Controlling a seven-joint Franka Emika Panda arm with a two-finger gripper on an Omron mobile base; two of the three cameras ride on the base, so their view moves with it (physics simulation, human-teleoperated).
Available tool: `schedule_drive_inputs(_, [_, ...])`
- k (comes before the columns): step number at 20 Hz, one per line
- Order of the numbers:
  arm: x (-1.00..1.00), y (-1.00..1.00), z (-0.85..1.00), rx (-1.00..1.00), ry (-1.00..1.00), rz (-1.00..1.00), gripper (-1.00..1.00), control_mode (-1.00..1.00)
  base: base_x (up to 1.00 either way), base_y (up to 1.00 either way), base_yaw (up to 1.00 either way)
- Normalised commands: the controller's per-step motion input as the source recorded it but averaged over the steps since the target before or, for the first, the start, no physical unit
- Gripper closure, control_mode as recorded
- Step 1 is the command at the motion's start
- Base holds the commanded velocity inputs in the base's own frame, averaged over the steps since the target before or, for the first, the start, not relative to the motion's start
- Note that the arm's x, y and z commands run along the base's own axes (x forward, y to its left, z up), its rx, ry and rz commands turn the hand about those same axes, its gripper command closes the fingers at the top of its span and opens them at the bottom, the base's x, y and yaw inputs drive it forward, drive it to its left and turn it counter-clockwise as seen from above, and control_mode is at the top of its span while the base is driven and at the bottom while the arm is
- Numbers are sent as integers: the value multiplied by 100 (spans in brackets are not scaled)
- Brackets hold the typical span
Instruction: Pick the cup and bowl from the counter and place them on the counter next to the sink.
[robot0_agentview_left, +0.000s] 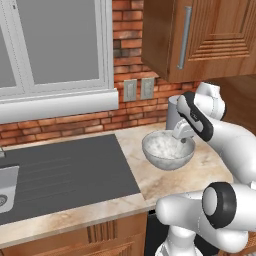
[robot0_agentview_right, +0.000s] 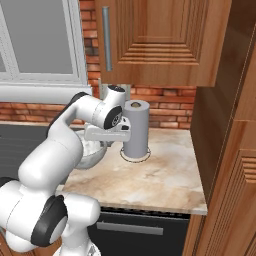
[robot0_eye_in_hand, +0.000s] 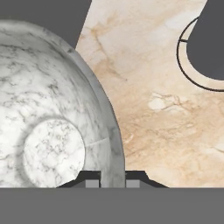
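Gripper (robot0_eye_in_hand: 113, 181): jaws drawn narrow on the bowl's rim, one tip inside the wall, one outside.
Bowl (robot0_eye_in_hand: 52, 127): marbled grey-white, spreading to the gripper's 10 o'clock in the hand view, held just off the counter (robot0_agentview_left: 210, 162).
Sink (robot0_agentview_left: 65, 172): dark drainboard at the bowl's 9 o'clock in the left base view.
Paper towel roll (robot0_agentview_right: 136, 129): upright just beyond the bowl, near the brick wall.

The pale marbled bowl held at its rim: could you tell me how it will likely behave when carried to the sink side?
The wide, shallow, pale marbled bowl looks rigid and stone-like, so probably heavy for its size. The hand pinches only one thin rim wall, so the bowl may tilt or swing. Its glossy surface suggests it could slip between the fingers.
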Motion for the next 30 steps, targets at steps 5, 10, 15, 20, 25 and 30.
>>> schedule_drive_inputs(5, [0, 0, 0, 0, 0, 0, 100, -100, 0, 0, 0])
schedule_drive_inputs(10, [-9, 0, -11, 2, 0, 0, 100, -100, 0, 0, 0])
schedule_drive_inputs(15, [-17, 0, -23, 4, 0, 0, 100, -100, 0, 0, 0])
schedule_drive_inputs(20, [-3, 0, -20, 2, 0, -2, 100, -100, 0, 0, 0])
schedule_drive_inputs(25, [0, -16, -5, 0, 0, -6, 100, -100, 0, 0, 0])
schedule_drive_inputs(30, [0, -39, -5, 0, 0, -10, 100, -100, 0, 0, 0])
